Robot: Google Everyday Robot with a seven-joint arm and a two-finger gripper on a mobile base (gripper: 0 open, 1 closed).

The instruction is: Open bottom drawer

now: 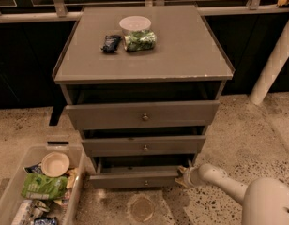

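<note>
A grey three-drawer cabinet (144, 55) stands in the middle of the camera view. The bottom drawer (135, 178), the narrowest front with a small round knob (145, 182), is pulled out a little, and a dark gap shows above it. My gripper (184, 176) sits at the right end of that drawer front, touching its corner. My white arm (238, 189) comes in from the lower right. The top drawer (142, 115) and the middle drawer (143, 146) also stand slightly out.
A clear tub of greens (136, 33) and a dark packet (110, 43) sit on the cabinet top. A clear bin (36, 186) with a bowl and snack bags stands at the lower left. A white post (273, 60) rises at the right. The floor is speckled.
</note>
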